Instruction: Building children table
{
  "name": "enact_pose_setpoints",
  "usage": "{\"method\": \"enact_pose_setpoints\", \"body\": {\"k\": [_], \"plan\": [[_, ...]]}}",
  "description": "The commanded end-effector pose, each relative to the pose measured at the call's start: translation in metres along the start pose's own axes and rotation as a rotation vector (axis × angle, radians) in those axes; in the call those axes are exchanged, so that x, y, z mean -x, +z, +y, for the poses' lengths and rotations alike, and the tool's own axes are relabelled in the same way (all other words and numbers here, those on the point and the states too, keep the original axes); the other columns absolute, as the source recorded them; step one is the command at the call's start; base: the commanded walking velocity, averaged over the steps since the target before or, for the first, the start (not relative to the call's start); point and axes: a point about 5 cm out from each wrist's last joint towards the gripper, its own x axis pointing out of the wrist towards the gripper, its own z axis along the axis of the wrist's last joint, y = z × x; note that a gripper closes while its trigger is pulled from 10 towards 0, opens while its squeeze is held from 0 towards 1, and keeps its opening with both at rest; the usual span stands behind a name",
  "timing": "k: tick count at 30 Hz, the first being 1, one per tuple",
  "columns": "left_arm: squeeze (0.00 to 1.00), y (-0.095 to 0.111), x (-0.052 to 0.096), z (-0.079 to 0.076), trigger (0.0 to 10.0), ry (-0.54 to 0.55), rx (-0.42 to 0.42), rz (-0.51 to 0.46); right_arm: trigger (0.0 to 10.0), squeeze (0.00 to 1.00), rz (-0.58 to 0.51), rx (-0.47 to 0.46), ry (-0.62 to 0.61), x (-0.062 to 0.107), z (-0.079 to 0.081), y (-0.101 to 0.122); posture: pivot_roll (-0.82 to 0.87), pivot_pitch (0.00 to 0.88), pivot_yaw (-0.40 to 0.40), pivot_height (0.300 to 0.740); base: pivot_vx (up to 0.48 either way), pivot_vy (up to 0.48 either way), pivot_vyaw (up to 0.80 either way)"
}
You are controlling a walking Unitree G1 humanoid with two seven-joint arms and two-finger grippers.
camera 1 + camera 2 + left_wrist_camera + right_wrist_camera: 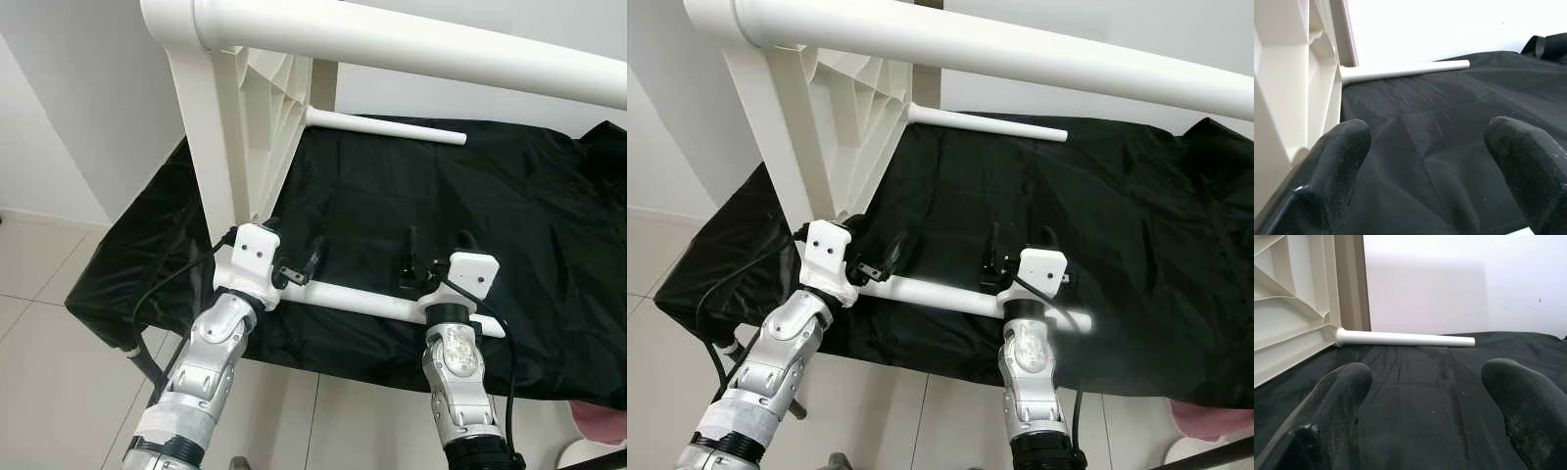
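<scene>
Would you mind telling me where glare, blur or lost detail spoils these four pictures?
Left eye view: the near white leg is glary, and the black cloth keeps little fold detail. Right eye view: the same leg blooms beside the right tool. Left wrist view: the fingers are soft, the wall washed out. Right wrist view: fingers blurred, far leg sharp.

White plastic children's tabletop (pixel 250 117) stands on its edge on black cloth, ribbed underside facing right. One white leg (pixel 387 127) sticks out sideways from its far lower corner, another leg (pixel 460 44) from the top corner. A third white tube leg (pixel 362 301) lies flat near the cloth's front edge.
</scene>
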Motion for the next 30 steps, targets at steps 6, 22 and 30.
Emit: {"method": "enact_pose_setpoints", "body": {"k": [6,22,30], "plan": [[1.00,-0.003,0.005,-0.012,10.0,-0.094,0.018,0.005,10.0,1.00,-0.019,0.028,0.037,0.003,0.000,0.003,0.06,0.017,-0.005,0.740,0.000,0.000,0.00],[0.00,-0.009,0.037,-0.043,10.0,-0.350,-0.010,0.129,10.0,0.00,-0.233,0.376,-0.026,0.008,-0.018,0.041,0.07,0.083,-0.031,0.740,0.000,0.000,0.00],[0.00,-0.005,0.042,-0.035,10.0,-0.318,0.021,0.161,10.0,0.00,-0.358,0.496,0.046,0.014,-0.008,0.058,0.07,0.096,-0.040,0.740,0.000,0.000,0.00]]}}
